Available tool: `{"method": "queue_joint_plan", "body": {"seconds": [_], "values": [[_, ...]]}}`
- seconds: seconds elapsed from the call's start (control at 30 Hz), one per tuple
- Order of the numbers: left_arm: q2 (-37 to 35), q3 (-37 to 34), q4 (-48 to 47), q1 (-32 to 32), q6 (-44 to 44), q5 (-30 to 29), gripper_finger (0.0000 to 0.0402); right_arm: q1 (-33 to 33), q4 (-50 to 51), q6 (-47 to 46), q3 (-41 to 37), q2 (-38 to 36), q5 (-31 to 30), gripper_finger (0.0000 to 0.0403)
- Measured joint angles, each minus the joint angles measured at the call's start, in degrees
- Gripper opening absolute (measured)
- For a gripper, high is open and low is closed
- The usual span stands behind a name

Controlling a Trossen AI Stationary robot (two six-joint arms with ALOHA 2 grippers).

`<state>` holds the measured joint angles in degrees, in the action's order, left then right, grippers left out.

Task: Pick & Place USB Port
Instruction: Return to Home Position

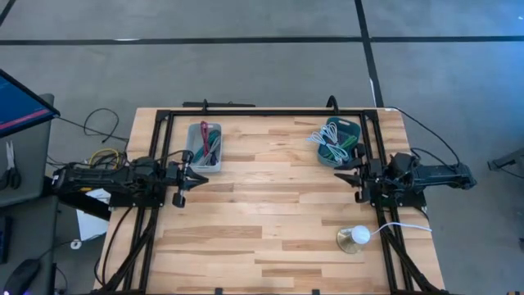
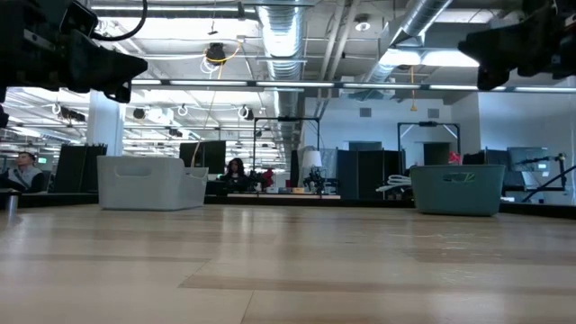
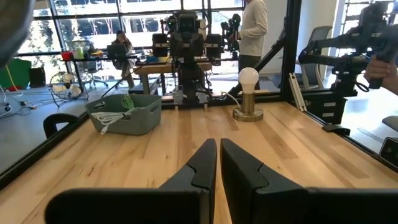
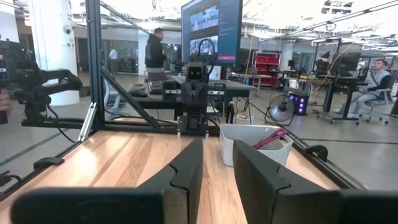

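A grey bin [image 1: 205, 147] at the back left holds red and green cables [image 4: 270, 138]. A teal bin [image 1: 340, 141] at the back right holds white cables [image 3: 109, 118]. I cannot pick out a single USB port among them. My left gripper [image 1: 187, 176] hovers level near the left edge, just in front of the grey bin, shut with nothing between its fingers [image 3: 205, 158]. My right gripper [image 1: 348, 179] hovers level near the right edge, in front of the teal bin, open and holding nothing [image 4: 217, 146]. The two point at each other across the table.
A small lamp with a white bulb [image 1: 356, 238] stands on a brass base at the front right, its white cord running off the right edge. A black frame [image 1: 262, 111] borders the table's back and sides. Bare wood [image 1: 270, 205] lies between the grippers. People sit and stand beyond the table.
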<state>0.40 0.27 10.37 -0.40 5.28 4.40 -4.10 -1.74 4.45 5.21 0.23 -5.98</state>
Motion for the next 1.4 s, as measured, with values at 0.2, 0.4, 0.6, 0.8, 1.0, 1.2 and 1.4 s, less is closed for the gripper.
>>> {"method": "queue_joint_plan", "body": {"seconds": [0.2,0.4,0.6,0.8,1.0,1.2,1.4], "values": [[0.00,0.00,-0.04,0.00,-0.01,0.00,0.0022,0.02,-2.14,-1.28,-3.88,0.00,-0.01,0.0082],[0.00,0.00,-0.43,-0.01,-0.22,0.00,0.0022,0.00,-1.79,-1.55,-4.78,-0.02,-0.06,0.0082],[0.00,0.04,-1.24,-0.02,-0.22,-0.02,0.0022,0.00,-0.02,-1.55,-4.79,0.14,-0.04,0.0082],[0.00,0.04,-1.40,-0.01,-0.22,-0.02,0.0022,0.00,-0.02,-1.53,-4.80,0.04,0.00,0.0082],[0.00,0.04,-1.50,-0.02,-0.32,-0.02,0.0022,0.00,-0.02,-1.05,-4.83,0.07,0.00,0.0082],[0.01,0.04,-1.55,-0.02,-1.27,-0.04,0.0022,0.00,-0.02,-0.90,-4.85,0.09,0.00,0.0082],[0.02,0.04,-1.46,-0.02,-1.27,-0.04,0.0022,0.04,-0.02,-1.01,-4.85,0.11,0.00,0.0082]]}}
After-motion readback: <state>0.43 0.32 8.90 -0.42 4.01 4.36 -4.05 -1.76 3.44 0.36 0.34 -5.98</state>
